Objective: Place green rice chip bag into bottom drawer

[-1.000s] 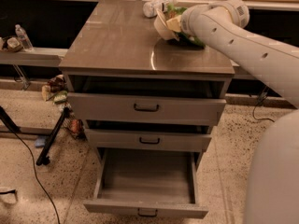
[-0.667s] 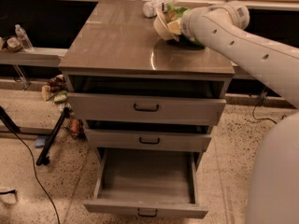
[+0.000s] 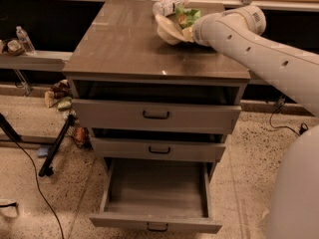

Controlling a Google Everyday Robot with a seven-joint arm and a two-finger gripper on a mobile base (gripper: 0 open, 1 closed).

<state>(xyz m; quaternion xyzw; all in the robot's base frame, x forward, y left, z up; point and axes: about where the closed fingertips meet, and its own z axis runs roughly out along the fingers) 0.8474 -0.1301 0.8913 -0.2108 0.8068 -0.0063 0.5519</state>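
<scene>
At the back right of the bench (image 3: 129, 44), the end effector (image 3: 189, 32) sits by the cream bowl (image 3: 167, 29) and the green rice chip bag (image 3: 187, 17) (its grip I cannot tell), while the bottom drawer (image 3: 157, 190) stands pulled open.

Brown cabinet top (image 3: 124, 46) here, and everything's bunched at its far right corner: a cream bowl (image 3: 166, 30), tilted, the green rice chip bag (image 3: 188, 17) right against it, a clear bottle (image 3: 168, 5) lying just behind. The gripper (image 3: 189, 32) sits at the bowl's edge, over that same corner.
</scene>
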